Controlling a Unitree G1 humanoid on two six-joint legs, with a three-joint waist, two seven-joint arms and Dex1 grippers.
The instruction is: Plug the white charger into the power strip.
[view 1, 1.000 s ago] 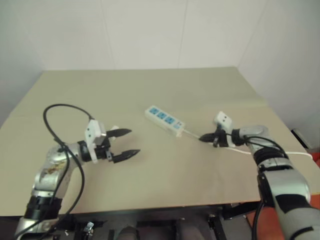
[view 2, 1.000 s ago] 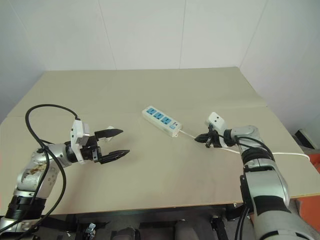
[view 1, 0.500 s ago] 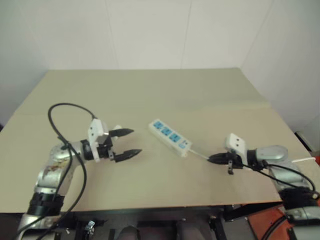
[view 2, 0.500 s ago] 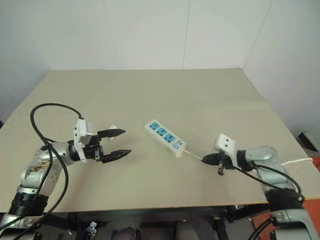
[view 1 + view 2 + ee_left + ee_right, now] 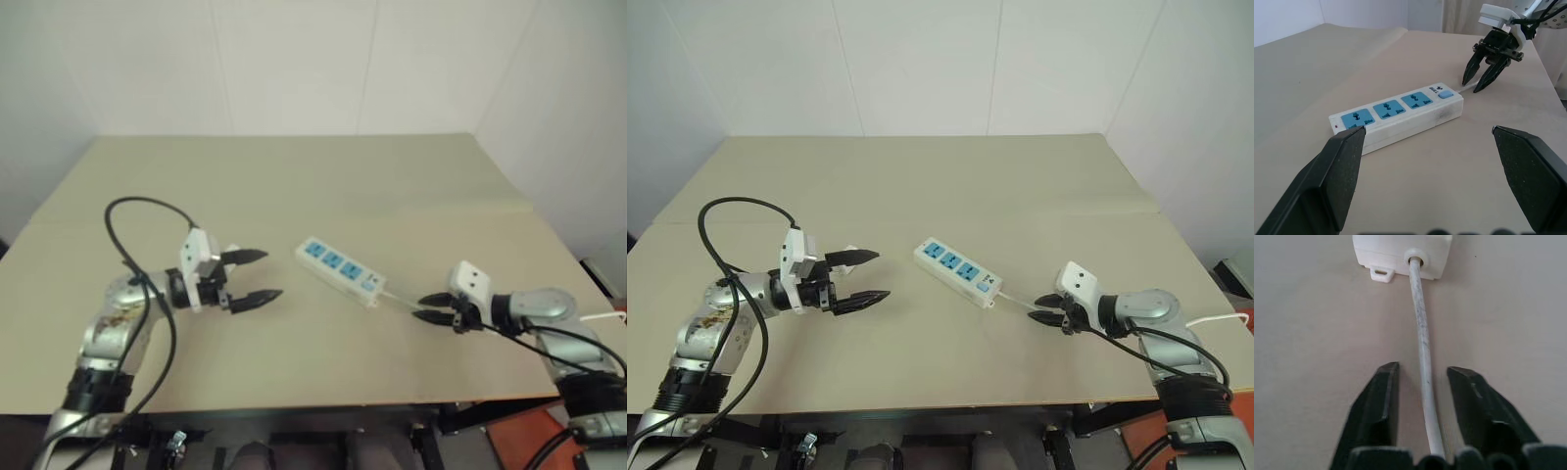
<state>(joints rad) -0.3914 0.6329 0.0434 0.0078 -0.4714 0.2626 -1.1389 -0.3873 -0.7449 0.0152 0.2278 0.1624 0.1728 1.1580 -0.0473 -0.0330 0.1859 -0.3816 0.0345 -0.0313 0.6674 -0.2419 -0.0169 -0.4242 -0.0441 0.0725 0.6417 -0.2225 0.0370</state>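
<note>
The power strip (image 5: 1402, 254) is cut off by the right wrist view's edge, and its cord (image 5: 1424, 367) vanishes behind the right tool (image 5: 1422, 382).

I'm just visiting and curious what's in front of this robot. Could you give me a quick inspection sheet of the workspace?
Surface: beige table, flat.
Job's things: power strip lies flat, its three blue sockets free. The white charger may be the small white piece by the left gripper; too small to tell.
Clutter: nothing seen.
Grippers: left gripper open, facing the strip. Right gripper open, fingers straddling the cord.
Cables: the strip's white cord runs toward the table's right edge. A black cable loops over the left arm.
Surroundings: white walls.
</note>
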